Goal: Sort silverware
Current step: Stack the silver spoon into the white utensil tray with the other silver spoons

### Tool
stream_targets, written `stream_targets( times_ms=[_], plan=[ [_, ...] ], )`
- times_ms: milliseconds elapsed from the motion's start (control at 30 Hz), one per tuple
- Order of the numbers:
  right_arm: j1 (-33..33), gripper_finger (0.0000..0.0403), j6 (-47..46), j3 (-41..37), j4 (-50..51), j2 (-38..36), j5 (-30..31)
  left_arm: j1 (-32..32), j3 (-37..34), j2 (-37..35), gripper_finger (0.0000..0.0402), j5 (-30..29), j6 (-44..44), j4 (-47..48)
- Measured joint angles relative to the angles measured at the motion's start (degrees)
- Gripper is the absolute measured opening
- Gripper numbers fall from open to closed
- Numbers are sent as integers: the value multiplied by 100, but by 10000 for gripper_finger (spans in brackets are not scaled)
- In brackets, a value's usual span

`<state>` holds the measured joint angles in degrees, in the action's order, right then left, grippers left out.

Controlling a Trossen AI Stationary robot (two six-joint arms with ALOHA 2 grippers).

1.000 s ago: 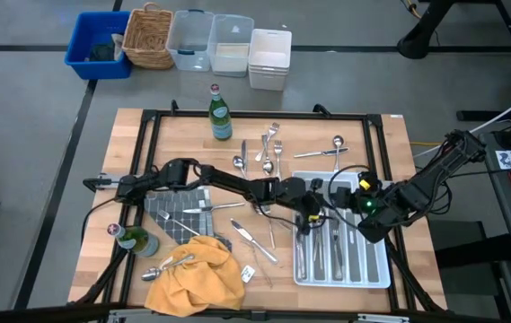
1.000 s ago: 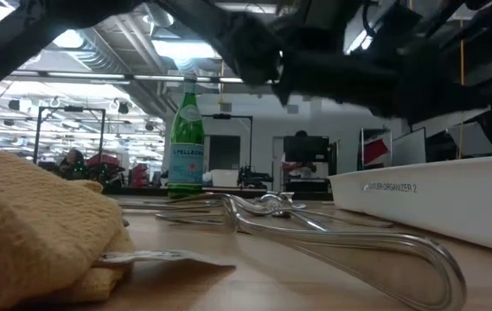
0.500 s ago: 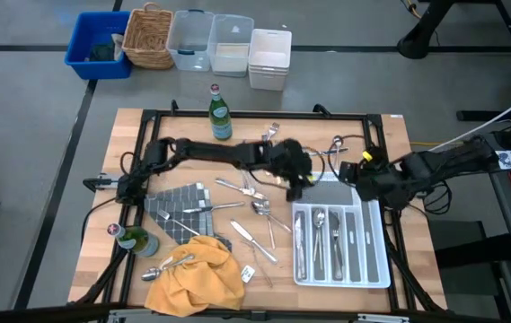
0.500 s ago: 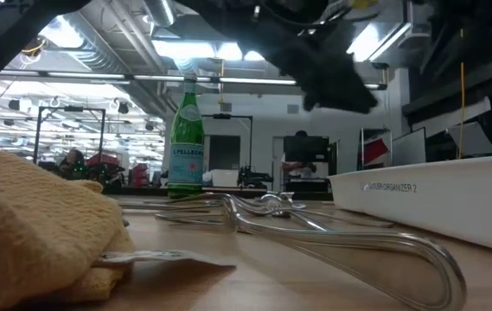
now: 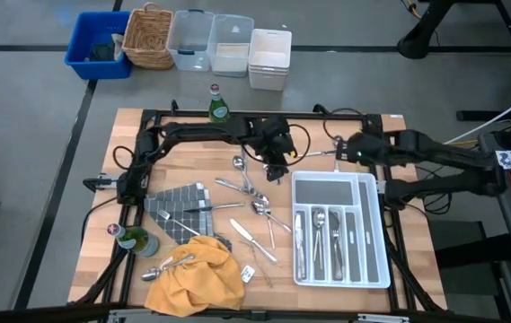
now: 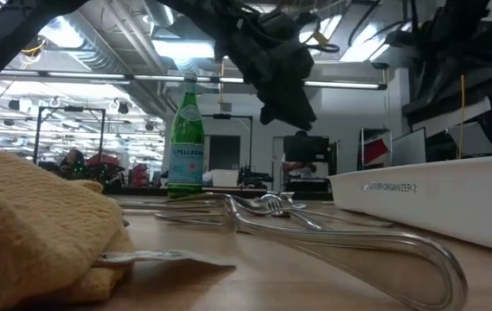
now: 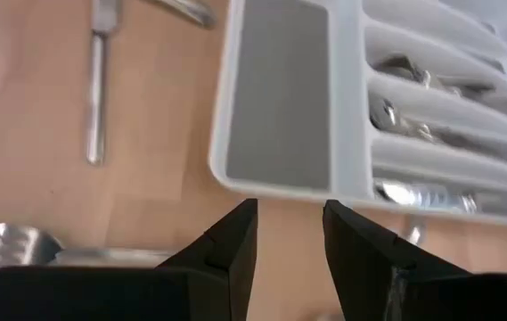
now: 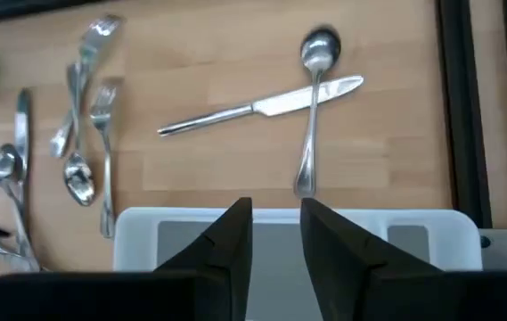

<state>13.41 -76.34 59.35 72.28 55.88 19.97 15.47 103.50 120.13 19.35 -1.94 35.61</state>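
Observation:
The silverware lies in two lots. Several pieces lie in the long slots of the white tray (image 5: 297, 224). Loose forks, knives and spoons (image 5: 253, 199) are scattered flat on the wooden table left of it. A spoon (image 8: 314, 107) lies across a knife (image 8: 262, 105) beyond the tray's far edge. My left gripper (image 7: 290, 218) hovers open and empty above the table beside the tray's far left corner; it also shows in the high view (image 5: 277, 163). My right gripper (image 8: 275, 218) hovers open and empty over the tray's far edge, and shows in the high view too (image 5: 349, 151).
A green bottle (image 5: 218, 108) stands at the far edge; another (image 5: 135, 240) stands at the near left. A yellow cloth (image 5: 197, 271) and a grey checked cloth (image 5: 179, 202) lie with silverware on them. Bins (image 5: 210, 40) stand beyond the table. Black frame rails (image 5: 147, 135) border it.
My left gripper has gone from over the tray's left slots toward the far edge and a little left, past the tray's far left corner. My right gripper has gone from the tray's right side toward the far edge, and now stands over the tray's far rim.

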Motion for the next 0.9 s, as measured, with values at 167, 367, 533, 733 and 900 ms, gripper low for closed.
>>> stream_targets(
  times_ms=[167,367,533,733,900],
  plan=[
    [747,99,982,-227,-689,229,-536,-49,2,-240,118,8,-111,50],
    [1698,99,1797,-644,-1048,722,-965,-53,2,-627,118,62,-173,427],
    [2421,99,2351,-815,-1321,1204,-1188,-86,2,-1026,118,114,-308,599],
    [2862,99,2947,-850,-1866,1859,-1552,-84,2,-1334,118,107,-288,986],
    [3068,99,3211,-850,-2026,2432,-1555,-84,1,-1492,118,85,-291,1251]
  ],
)
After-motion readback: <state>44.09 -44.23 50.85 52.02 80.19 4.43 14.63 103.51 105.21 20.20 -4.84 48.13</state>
